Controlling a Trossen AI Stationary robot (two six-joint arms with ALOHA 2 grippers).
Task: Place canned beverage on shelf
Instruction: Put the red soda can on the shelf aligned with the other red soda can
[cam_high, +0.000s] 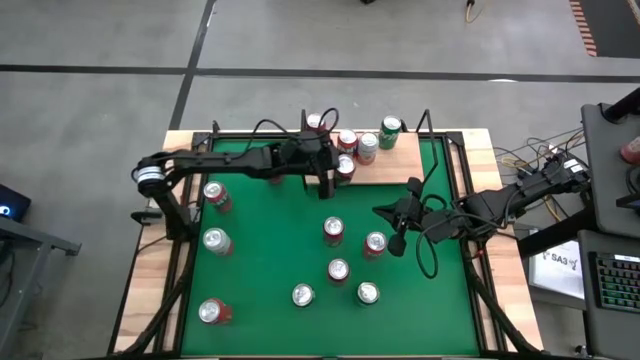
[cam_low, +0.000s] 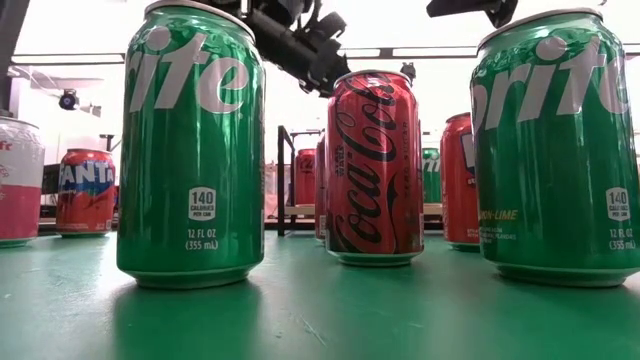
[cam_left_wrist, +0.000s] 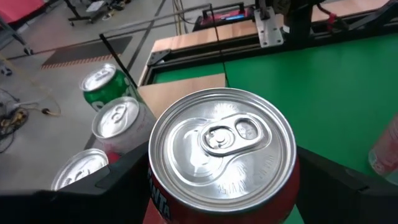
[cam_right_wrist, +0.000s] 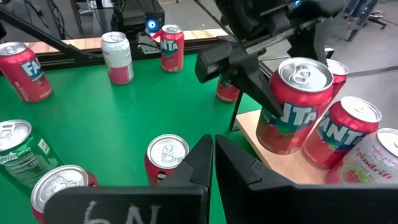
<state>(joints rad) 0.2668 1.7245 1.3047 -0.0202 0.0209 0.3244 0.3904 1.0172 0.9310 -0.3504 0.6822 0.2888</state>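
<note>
My left gripper (cam_high: 338, 176) reaches in from the table's left and is shut on a red Fanta can (cam_right_wrist: 292, 106), which is over the left half of the shelf (cam_high: 395, 160), a tan board by the table's far edge. Several cans stand on the shelf: a green one (cam_left_wrist: 106, 87), a pale one (cam_left_wrist: 121, 121) and red ones (cam_right_wrist: 339, 134). My right gripper (cam_high: 392, 228) waits shut above the table's right half, holding nothing. My left gripper pinches the Fanta can's side wall (cam_right_wrist: 268, 109) between its two fingers (cam_left_wrist: 124, 180), one on each side, in the can's upper half. The fingers come from the table's left, slanting slightly down. The can stands nearly upright at the board's front edge; whether its base rests on it, I cannot tell.
Several loose cans stand on the green table: a group near the middle (cam_high: 333, 230), (cam_high: 338, 270), (cam_high: 368, 292) and some along the left side (cam_high: 215, 240). Black uprights (cam_high: 425, 120) rise at the shelf's ends. Two green cans (cam_low: 190, 140) stand close to the low camera.
</note>
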